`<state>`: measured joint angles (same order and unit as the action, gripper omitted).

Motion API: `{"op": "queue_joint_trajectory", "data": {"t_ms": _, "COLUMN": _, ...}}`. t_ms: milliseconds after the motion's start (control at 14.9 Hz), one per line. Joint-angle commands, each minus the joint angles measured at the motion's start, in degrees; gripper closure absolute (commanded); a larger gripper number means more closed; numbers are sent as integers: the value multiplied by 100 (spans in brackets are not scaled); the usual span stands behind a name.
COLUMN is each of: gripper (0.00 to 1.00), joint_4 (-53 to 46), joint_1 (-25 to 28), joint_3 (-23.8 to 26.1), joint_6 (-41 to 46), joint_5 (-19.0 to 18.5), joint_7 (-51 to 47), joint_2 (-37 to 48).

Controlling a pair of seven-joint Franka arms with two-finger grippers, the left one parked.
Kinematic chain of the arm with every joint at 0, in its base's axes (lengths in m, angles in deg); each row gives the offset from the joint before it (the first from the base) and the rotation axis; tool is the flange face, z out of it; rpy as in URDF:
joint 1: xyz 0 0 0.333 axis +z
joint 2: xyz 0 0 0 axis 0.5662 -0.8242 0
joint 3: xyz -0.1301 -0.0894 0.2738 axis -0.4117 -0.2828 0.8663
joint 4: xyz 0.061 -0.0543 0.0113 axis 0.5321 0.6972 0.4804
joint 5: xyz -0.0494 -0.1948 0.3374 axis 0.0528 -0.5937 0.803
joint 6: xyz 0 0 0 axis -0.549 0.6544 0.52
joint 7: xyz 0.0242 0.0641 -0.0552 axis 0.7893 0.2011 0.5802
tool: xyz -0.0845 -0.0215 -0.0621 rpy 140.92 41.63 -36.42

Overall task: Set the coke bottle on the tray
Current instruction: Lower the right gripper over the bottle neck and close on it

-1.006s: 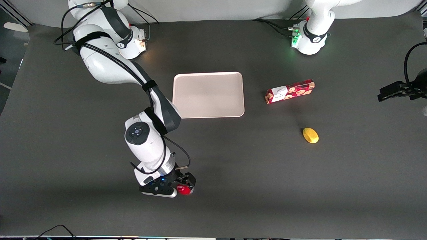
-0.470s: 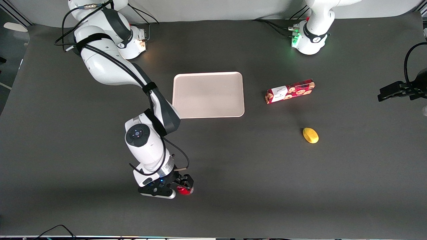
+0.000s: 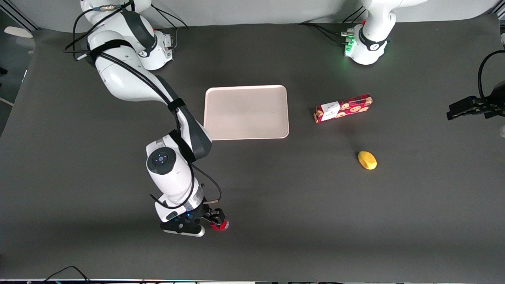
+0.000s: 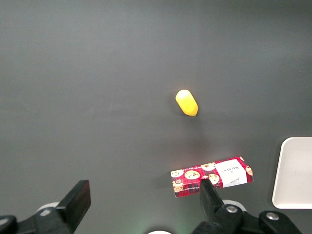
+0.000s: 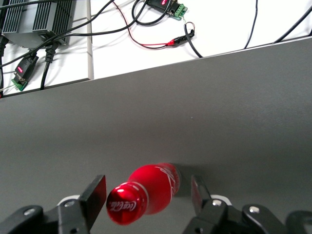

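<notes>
The coke bottle (image 3: 223, 225), small, glossy and red with a red cap, stands on the dark table much nearer the front camera than the tray. My right gripper (image 3: 215, 222) is down over it and open. In the right wrist view the coke bottle (image 5: 148, 192) stands between the two fingers (image 5: 96, 194), with a gap showing on each side. The pale beige-pink tray (image 3: 246, 112) lies flat near the table's middle with nothing on it.
A red cookie box (image 3: 343, 108) with a white label lies beside the tray toward the parked arm's end. A yellow lemon-like object (image 3: 367, 160) sits nearer the camera than that box. The table's edge (image 5: 156, 78), with cables past it, lies close to the bottle.
The right arm has shifted slightly and come lower over the bottle, so less of the red shows past the gripper. The bottle stays in place.
</notes>
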<state>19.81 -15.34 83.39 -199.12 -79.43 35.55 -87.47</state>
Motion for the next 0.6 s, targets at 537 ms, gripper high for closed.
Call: {"op": "queue_joint_trajectory", "data": {"t_ms": 537, "gripper": 43, "joint_4": -212, "joint_1": 106, "joint_3": 33, "joint_6": -48, "joint_5": -89, "joint_7": -113, "joint_2": -112}}
